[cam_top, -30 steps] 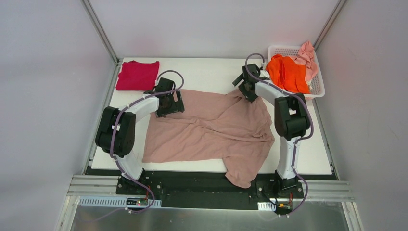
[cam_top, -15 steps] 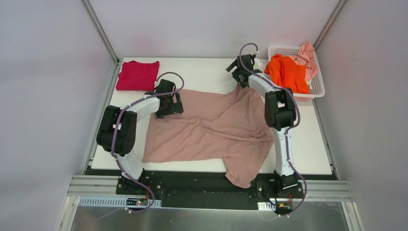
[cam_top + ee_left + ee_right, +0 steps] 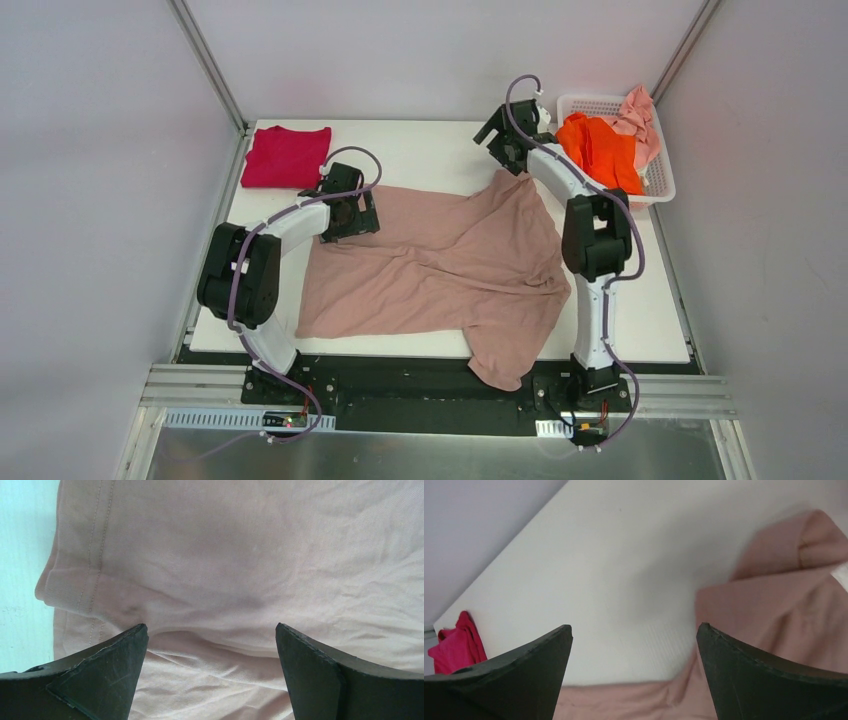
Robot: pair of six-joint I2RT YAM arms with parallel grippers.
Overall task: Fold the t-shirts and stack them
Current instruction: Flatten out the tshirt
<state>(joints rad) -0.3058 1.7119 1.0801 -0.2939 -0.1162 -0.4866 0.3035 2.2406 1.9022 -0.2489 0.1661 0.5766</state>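
dusty-pink beige tee (image 3: 440, 265): spread out and creased across the middle of the white table (image 3: 420, 150); one end droops over the near edge, between the two arm bases.
crimson-magenta tee (image 3: 286, 156): folded flat at the far left corner of the table, apart from the big tee.
bright orange tee (image 3: 598, 150): bunched in the white lattice basket (image 3: 662, 186) at the far right of the table, draped over its left rim.
pale pink tee (image 3: 637, 118): crumpled in the same basket, behind and to the right of the orange one, touching it.
left gripper (image 3: 211, 635): jaws spread wide, nothing pinched; it sits over the big tee's far left corner, with a stitched hem and a soft fold of cloth below it; whether the tips touch the cloth cannot be told.
right gripper (image 3: 634, 635): jaws wide apart, holding nothing; raised over bare table at the far side, just beside the big tee's far right corner; its wrist view shows pink cloth to the right and below, and the crimson tee at the far left.
right arm (image 3: 590, 240): reaches out above the right side of the big tee.
left arm (image 3: 270, 250): bent at the elbow near the table's left edge.
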